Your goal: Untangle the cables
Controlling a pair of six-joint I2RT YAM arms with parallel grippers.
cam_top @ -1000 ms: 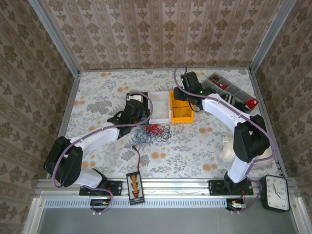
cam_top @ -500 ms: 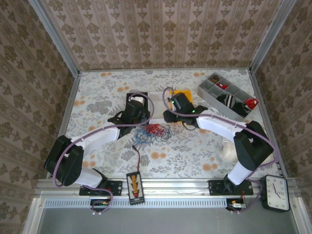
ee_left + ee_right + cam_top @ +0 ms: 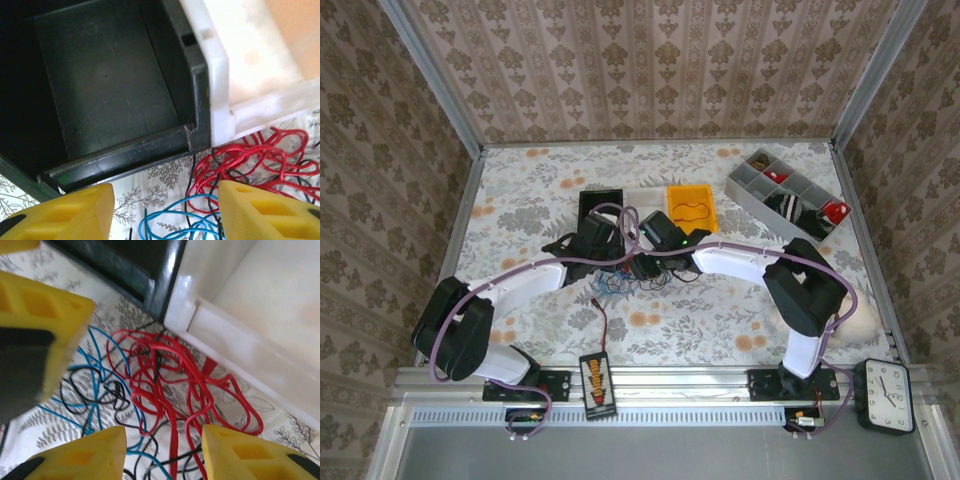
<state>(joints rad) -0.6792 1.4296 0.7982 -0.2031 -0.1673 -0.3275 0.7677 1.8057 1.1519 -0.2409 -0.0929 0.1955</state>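
Note:
The cables (image 3: 620, 282) lie as a tangled bunch of thin red, blue and black loops on the flowered table, in front of the black bin (image 3: 600, 200). Both gripper heads cover much of the bunch from above. My left gripper (image 3: 612, 258) hangs open over its left side; blue loops (image 3: 170, 225) and red loops (image 3: 250, 160) lie between and beyond its yellow fingers (image 3: 265, 210). My right gripper (image 3: 652, 260) is open over the red cable (image 3: 165, 375), with nothing pinched between its fingers (image 3: 75, 455). The left gripper's yellow finger (image 3: 40, 315) stands close by.
The black bin (image 3: 100, 75) and a white bin (image 3: 240, 60) sit just behind the bunch. An orange bin (image 3: 691, 210) holds a thin wire. A grey compartment tray (image 3: 785, 195) is at the back right, a black-and-orange connector box (image 3: 596, 380) at the front edge, a clock (image 3: 885, 395) at the front right.
My right arm has swung left from the orange bin and come down over the cable bunch. The left gripper has edged a little nearer the bunch.

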